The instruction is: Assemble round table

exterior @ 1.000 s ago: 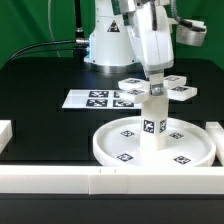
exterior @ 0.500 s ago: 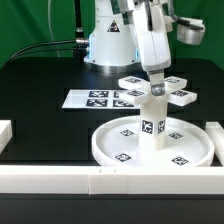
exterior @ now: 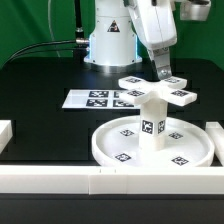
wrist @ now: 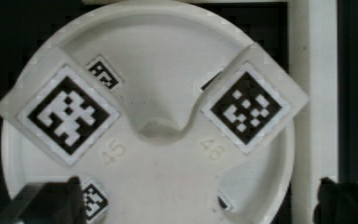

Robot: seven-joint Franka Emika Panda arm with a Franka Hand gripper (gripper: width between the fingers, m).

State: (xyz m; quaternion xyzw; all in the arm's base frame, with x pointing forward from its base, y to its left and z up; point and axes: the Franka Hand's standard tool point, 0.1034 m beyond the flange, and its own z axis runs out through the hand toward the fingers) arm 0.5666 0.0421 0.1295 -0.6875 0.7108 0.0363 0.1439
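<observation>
Round table parts, white plastic with black-and-white square tags, on a black tabletop (exterior: 40, 110).

Disc (exterior: 110, 150): large, rimmed, lying flat in the lower right of the exterior view, just behind the white border blocks (exterior: 60, 181) along the frame's bottom edge. Several tags on its face.

Leg (exterior: 153, 122): short square column, upright at the disc's centre, one tag facing the camera.

Cross-shaped piece (exterior: 158, 90): resting on top of the leg, arms level, tags on the arms.

Gripper (exterior: 163, 70): above the cross-shaped piece at upper right of centre, clear of it, jaws spread wide, nothing between them. Wrist view looks down on the disc (wrist: 140, 150) and tagged cross arms.

Marker board (exterior: 95, 99): flat, left of the leg, centre frame.
</observation>
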